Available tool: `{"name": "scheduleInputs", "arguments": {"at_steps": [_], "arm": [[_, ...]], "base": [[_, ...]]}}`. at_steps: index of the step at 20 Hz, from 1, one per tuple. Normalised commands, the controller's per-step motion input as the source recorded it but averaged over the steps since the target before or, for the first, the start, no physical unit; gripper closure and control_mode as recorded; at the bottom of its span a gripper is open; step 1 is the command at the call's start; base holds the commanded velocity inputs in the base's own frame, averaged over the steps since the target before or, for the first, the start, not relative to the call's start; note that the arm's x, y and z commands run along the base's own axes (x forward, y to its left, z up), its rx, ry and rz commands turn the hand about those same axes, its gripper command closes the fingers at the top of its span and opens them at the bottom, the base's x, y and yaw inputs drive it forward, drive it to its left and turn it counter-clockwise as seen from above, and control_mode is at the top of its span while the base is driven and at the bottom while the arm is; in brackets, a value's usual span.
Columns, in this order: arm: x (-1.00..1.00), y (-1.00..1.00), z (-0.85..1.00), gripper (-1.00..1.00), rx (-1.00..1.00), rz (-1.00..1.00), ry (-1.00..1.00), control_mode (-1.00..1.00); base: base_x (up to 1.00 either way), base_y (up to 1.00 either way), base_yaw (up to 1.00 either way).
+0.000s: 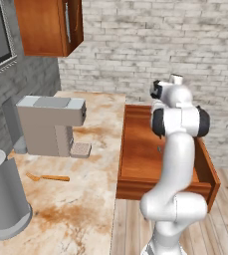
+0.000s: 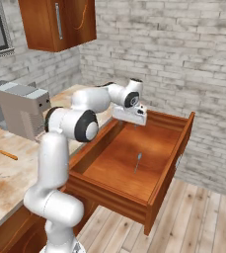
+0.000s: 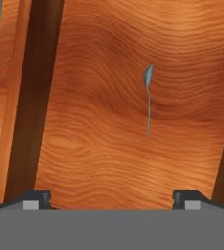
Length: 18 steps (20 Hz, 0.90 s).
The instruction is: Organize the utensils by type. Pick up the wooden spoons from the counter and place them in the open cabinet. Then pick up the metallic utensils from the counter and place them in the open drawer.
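Above the drawer (image 2: 176,148), fingers (image 3: 35,197) spread, metal spoon (image 2: 137,162) inside

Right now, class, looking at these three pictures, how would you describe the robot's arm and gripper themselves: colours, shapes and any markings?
The arm is built of smooth, rounded, glossy white tube sections with dark grey bands at the joints. It ends in a boxy white hand, the gripper, with two small dark finger tips. No cables or markings can be made out.
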Motion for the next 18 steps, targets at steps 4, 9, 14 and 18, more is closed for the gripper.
{"name": "scheduleInputs", "arguments": {"at_steps": [4,9,14,18], "arm": [[-0.82,0.41,1.00,-1.00,0.00,0.00,-0.23,-1.00],[-0.82,0.63,0.73,-1.00,-0.08,0.00,-0.29,-1.00],[-0.73,0.76,0.21,-1.00,-0.17,0.00,-0.33,-1.00],[-0.40,0.67,0.00,-1.00,-0.08,0.03,-0.10,-1.00]], "base": [[0.00,0.00,0.00],[0.00,0.00,0.00],[0.00,0.00,0.00],[0.00,0.00,0.00]]}}
